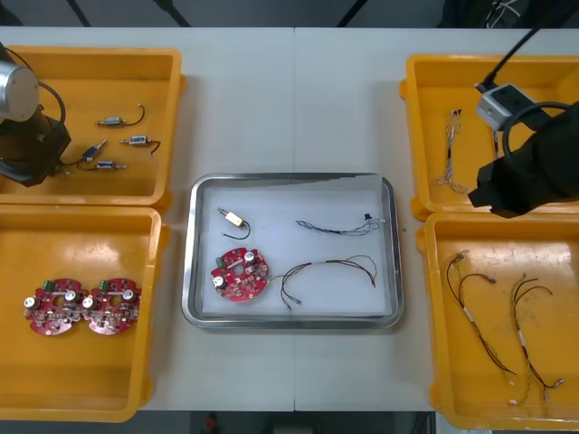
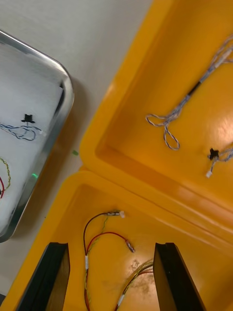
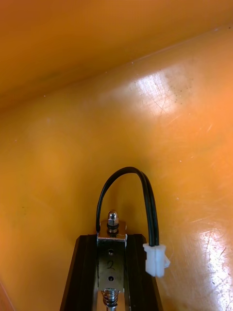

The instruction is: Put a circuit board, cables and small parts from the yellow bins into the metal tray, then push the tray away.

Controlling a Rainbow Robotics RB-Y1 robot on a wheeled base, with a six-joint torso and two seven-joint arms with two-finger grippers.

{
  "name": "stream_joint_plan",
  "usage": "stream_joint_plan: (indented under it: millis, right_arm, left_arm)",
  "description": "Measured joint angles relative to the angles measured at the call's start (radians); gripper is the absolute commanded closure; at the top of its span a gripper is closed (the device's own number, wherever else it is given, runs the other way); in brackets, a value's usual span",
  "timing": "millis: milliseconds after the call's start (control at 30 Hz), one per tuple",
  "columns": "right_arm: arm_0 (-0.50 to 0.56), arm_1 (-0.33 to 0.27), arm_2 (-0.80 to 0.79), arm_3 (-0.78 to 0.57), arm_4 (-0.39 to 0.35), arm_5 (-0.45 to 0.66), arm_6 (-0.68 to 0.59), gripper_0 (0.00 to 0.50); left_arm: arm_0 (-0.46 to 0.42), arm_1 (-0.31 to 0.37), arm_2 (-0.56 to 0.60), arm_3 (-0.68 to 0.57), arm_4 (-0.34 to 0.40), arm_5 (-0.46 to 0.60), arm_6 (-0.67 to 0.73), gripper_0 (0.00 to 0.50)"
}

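Across the pale counter [image 1: 294, 99], seamed down its middle, four yellow bins [image 1: 170, 117] flank my white-lined metal tray [image 1: 194, 271], which holds a circuit board [image 1: 241, 275], two cables [image 1: 330, 269] and a small metal part [image 1: 233, 218]. My left pincer [image 3: 111, 238] sits low in the far left bin, clenched on a second metal part [image 3: 111, 255] with a looped black cable [image 3: 148, 204]. My right pincer [image 2: 112, 245] hangs released above the right bins, near where they meet.

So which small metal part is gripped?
The part with the looped black cable, in the left gripper at the far left bin; others lie loose. Right gripper idle above right bins.
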Motion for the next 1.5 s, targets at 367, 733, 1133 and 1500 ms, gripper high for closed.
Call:
stream_joint_plan:
  millis: [367,733,1133,1500]
  right_arm:
    - [0.182,-0.020,-0.195,-0.035,-0.013,0.000,-0.139,0.000]
    - [0.266,-0.039,-0.246,-0.033,0.078,0.000,-0.144,0.000]
    - [0.300,-0.039,-0.249,0.029,0.081,-0.018,-0.191,0.000]
    - [0.301,-0.039,-0.250,0.055,0.070,-0.026,-0.210,0.000]
  left_arm:
    - [-0.007,0.000,0.000,0.000,-0.015,0.035,0.000,0.500]
    - [-0.059,0.002,0.000,-0.011,-0.016,0.148,-0.002,0.500]
    - [-0.088,0.047,0.000,-0.178,-0.016,0.314,-0.024,0.500]
    - [-0.090,0.093,0.046,-0.384,0.046,0.481,-0.058,0.500]
